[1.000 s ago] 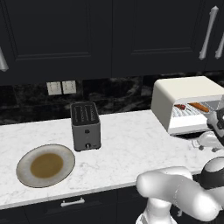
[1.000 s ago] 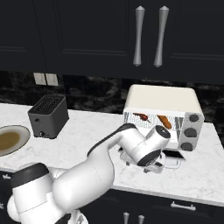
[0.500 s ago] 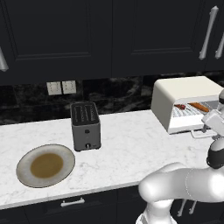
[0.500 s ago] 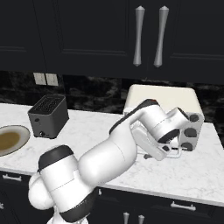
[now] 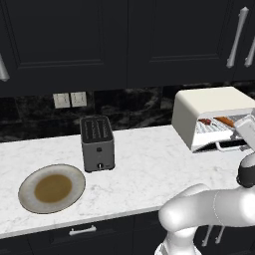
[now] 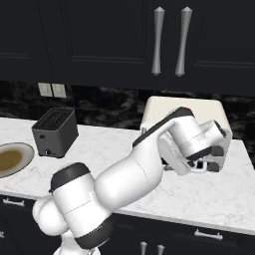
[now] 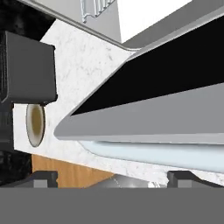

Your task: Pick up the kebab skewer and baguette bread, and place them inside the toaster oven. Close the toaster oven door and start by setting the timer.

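Risen since the earlier frame, the spread, empty jaws now sit just below the cream-white toaster oven's [image 5: 211, 112] lowered dark glass door [image 7: 166, 83], its silver bar handle [image 7: 153, 151] outside them.

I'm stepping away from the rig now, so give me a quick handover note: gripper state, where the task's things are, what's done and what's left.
Gripper: open, holding nothing, right at the lowered toaster oven door.
Toaster oven: at the right end of the counter, door hanging open.
Kebab skewer and baguette bread: both lying on the rack inside the oven.
Plate: at the left end of the counter with no food on it; slot toaster stands behind it to the right.
Done: both foods loaded.
Left: swing the door shut, then set the timer.
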Controlling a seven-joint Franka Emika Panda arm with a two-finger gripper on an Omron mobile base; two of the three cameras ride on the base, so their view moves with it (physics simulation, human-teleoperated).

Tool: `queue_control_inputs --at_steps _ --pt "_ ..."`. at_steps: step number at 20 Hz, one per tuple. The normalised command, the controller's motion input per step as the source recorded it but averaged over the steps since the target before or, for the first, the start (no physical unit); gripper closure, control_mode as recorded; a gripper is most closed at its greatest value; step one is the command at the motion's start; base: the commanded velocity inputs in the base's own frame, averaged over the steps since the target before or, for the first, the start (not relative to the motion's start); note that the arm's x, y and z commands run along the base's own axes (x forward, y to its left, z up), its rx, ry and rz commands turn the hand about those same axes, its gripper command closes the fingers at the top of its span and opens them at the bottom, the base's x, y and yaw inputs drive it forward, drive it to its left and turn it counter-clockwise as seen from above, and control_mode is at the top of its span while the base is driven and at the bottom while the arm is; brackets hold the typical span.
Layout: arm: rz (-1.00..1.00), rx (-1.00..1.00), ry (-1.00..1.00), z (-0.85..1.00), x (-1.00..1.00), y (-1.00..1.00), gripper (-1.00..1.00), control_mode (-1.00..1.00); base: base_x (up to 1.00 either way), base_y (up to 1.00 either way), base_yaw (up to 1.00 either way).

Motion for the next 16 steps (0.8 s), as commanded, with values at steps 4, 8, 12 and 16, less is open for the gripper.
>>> queue_control_inputs --at_steps 4,8,12,16 --pt "-0.19 -0.08 -0.31 0.0 0.82 1.0 -1.0 -1.0 0.0 0.0 0.0" --pt "-0.21 -0.13 -0.25 -0.06 0.72 1.0 -1.0 -1.0 0.0 0.0 0.0" --pt "-0.22 -0.13 -0.21 -0.31 0.65 1.0 -1.0 -1.0 0.0 0.0 0.0" --pt "-0.22 -0.12 -0.15 -0.27 0.71 0.93 -1.0 -1.0 0.0 0.0 0.0"
